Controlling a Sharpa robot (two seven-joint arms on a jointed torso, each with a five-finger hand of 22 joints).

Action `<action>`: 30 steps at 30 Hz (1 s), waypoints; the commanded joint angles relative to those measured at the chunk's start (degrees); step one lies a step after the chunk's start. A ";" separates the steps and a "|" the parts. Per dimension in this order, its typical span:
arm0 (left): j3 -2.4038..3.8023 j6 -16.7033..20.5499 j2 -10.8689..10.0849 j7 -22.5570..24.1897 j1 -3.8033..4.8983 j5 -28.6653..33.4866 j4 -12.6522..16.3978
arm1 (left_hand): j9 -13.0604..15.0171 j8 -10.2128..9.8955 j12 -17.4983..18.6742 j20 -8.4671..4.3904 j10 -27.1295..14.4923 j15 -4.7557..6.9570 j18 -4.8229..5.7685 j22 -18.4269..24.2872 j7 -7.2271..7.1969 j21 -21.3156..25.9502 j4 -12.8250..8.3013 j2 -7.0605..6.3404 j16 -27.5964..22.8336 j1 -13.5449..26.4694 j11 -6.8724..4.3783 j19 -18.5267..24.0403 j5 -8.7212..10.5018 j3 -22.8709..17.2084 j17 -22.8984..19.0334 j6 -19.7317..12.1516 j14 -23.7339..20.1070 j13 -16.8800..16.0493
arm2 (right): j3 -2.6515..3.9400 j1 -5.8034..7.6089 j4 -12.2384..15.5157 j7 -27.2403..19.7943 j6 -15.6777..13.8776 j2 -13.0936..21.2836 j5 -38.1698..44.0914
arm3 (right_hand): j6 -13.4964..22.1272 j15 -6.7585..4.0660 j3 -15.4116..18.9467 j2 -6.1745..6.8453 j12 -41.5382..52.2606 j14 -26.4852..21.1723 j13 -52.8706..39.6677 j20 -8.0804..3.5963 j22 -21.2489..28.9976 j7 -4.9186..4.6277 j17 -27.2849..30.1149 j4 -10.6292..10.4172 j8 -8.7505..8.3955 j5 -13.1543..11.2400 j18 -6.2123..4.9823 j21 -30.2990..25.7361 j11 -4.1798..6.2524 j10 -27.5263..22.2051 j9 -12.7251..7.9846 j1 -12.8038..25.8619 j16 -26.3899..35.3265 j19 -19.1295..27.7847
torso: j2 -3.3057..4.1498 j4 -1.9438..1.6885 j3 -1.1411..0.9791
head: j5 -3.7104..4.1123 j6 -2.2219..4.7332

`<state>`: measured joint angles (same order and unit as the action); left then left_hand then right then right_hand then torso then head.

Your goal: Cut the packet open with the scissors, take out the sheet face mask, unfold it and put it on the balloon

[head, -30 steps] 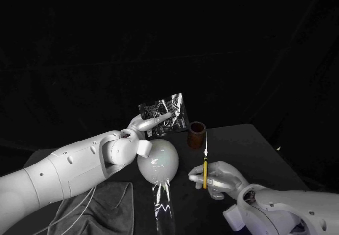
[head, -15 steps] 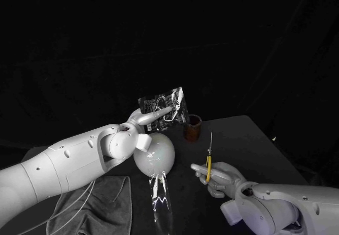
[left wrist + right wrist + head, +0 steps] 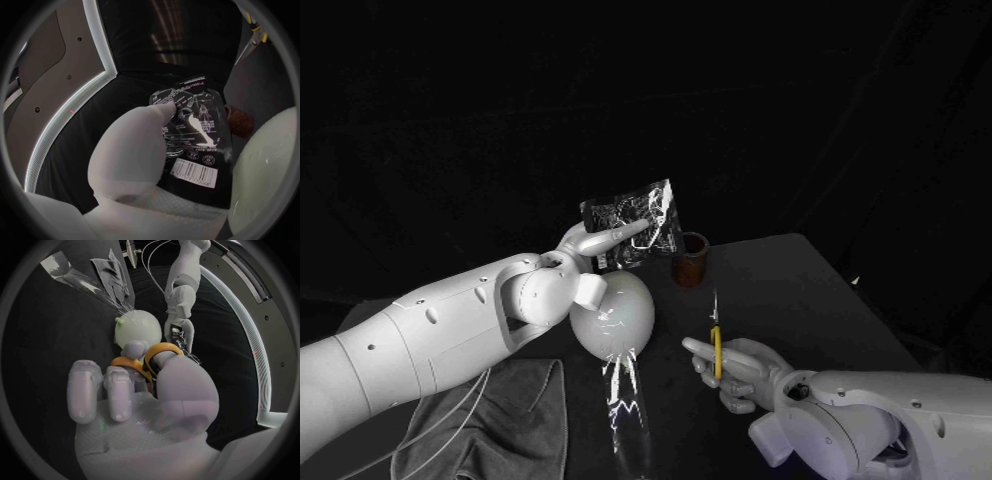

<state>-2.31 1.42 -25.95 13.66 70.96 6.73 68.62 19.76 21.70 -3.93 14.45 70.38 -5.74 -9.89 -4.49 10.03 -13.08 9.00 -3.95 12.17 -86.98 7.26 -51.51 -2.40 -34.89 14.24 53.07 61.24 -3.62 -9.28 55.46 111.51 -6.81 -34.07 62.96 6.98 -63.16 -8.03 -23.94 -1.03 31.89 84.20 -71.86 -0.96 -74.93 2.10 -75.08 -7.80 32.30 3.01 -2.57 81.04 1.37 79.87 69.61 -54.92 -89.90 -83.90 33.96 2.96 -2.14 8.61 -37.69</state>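
The left hand pinches the packet at 12 o'clock of the balloon. The left wrist view adds its barcode. The right hand grips the scissors at 4 o'clock of the balloon, blades pointing to 12 o'clock. The right wrist view shows fingers through the orange loops. A grey cloth lies on the black table.

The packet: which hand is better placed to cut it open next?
Right, most likely. The right hand grips the scissors, with the blade tips short of the packet. The left hand holds the packet up off the table, so it serves best as the holder.
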 commanded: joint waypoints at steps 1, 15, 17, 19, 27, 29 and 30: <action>0.09 -0.75 0.08 -0.46 0.12 -0.30 0.22 | 4.23 0.37 0.34 0.03 0.66 0.08 -0.62 -0.02 0.30 -0.35 -0.03 0.60 -0.24 0.18 -0.20 -0.27 -0.39 -0.22 0.05 0.22 0.13 -0.04 | 0.04 0.33 0.18 2.84 1.74 -0.11 4.38 | 0.00 -0.17 -0.55 -2.80 58.11 5.80 -18.14 -0.52 -11.59 -0.03 -14.92 0.61 -0.23 -0.20 0.40 0.37 4.32 10.13 0.02 -4.16 -0.10 -0.83 | 0.04 0.07 0.06 | 0.18 0.21; 0.08 -1.78 0.05 -3.39 0.12 -1.83 0.18 | 4.28 0.36 0.36 0.02 0.56 0.05 -0.61 -0.01 0.35 -0.37 -0.20 0.59 -0.32 0.35 -0.16 -0.27 -0.40 -0.44 0.07 0.16 0.06 -0.03 | 0.06 2.93 0.85 1.34 0.67 -0.14 12.19 | 9.56 3.57 0.82 5.27 58.11 5.80 -18.14 1.59 -11.64 -5.94 -14.92 2.09 -16.53 -0.42 0.55 -0.02 -0.39 10.13 -10.31 -3.19 -0.10 -0.63 | -0.06 0.08 -0.01 | 0.59 1.37; 0.08 -1.91 0.07 -3.65 0.12 -1.96 0.17 | 4.28 0.36 0.36 0.02 0.56 0.05 -0.61 -0.01 0.35 -0.37 -0.20 0.59 -0.32 0.35 -0.16 -0.27 -0.40 -0.44 0.07 0.16 0.06 -0.03 | 0.06 3.20 0.93 0.83 0.61 -0.20 14.25 | 11.95 4.32 1.42 7.24 58.11 5.80 -18.14 2.12 -11.68 -7.08 -14.92 2.92 -19.21 -0.17 0.60 0.06 -1.59 10.13 -12.21 -3.67 -0.10 -0.69 | -0.04 0.10 0.00 | 0.78 1.18; 0.08 -2.04 0.10 -3.85 0.12 -2.05 0.20 | 4.28 0.36 0.36 0.02 0.56 0.05 -0.61 -0.01 0.35 -0.37 -0.20 0.59 -0.32 0.35 -0.16 -0.27 -0.40 -0.44 0.07 0.16 0.06 -0.03 | 0.06 3.40 0.94 0.38 0.54 -0.35 16.51 | 12.66 4.92 1.52 7.56 58.11 5.80 -18.14 2.55 -11.72 -7.78 -14.92 3.23 -20.46 -0.17 0.65 0.13 -2.11 10.13 -13.30 -4.04 -0.10 -0.73 | -0.01 0.12 -0.01 | 0.89 1.12; 0.09 -2.35 0.23 -4.07 0.12 -2.18 0.25 | 4.32 0.37 0.36 0.01 0.53 0.03 -0.60 -0.01 0.40 -0.38 -0.30 0.59 -0.36 0.46 -0.14 -0.26 -0.39 -0.56 0.08 0.14 0.04 -0.03 | 0.06 3.68 0.64 -0.69 0.08 -1.16 21.86 | 22.23 8.53 5.38 10.78 58.11 5.80 -18.14 5.37 -12.19 -12.15 -14.92 4.99 -28.90 -0.24 0.96 1.14 -6.22 10.13 -19.89 -5.77 -0.10 -1.39 | 0.00 0.03 -0.01 | 0.92 0.72; 0.09 -2.33 0.24 -3.99 0.12 -2.19 0.25 | 4.32 0.37 0.36 0.01 0.53 0.03 -0.60 -0.01 0.40 -0.38 -0.30 0.59 -0.36 0.46 -0.14 -0.26 -0.39 -0.56 0.08 0.14 0.04 -0.03 | 0.07 3.71 0.55 -0.89 0.07 -1.28 22.46 | 23.62 9.01 6.33 10.85 58.11 5.80 -18.14 5.94 -12.23 -12.68 -14.92 4.95 -28.88 -0.17 0.96 1.20 -6.77 10.13 -21.10 -5.95 -0.10 -1.42 | 0.00 0.05 0.01 | 0.93 0.60; 0.09 -2.32 0.24 -3.94 0.12 -2.19 0.23 | 4.32 0.37 0.36 0.01 0.53 0.03 -0.60 -0.01 0.40 -0.38 -0.30 0.59 -0.36 0.46 -0.14 -0.26 -0.39 -0.56 0.08 0.14 0.04 -0.03 | 0.07 3.72 0.51 -0.97 0.12 -1.33 22.71 | 23.83 9.14 6.65 10.81 58.11 5.80 -18.14 6.10 -12.24 -12.78 -14.92 4.91 -28.88 -0.23 0.95 1.21 -6.90 10.13 -21.45 -6.01 -0.10 -1.43 | -0.01 0.06 0.02 | 0.93 0.57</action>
<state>-2.31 0.38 -25.87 9.73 70.96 4.87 68.71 19.82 21.91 -3.93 14.45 70.60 -5.75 -9.82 -4.48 10.16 -13.25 8.67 -3.84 12.17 -86.48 7.04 -51.50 -2.62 -35.21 14.27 53.20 61.25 -3.61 -9.24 59.14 112.00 -5.94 -34.13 61.71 25.68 -58.99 0.84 -17.55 9.52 31.89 84.02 -71.86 4.79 -74.95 -0.96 -74.95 -2.84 3.52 2.87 -2.43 82.04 0.29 78.59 48.42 -60.79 -89.80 -84.02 33.96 3.03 -2.15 9.53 -37.00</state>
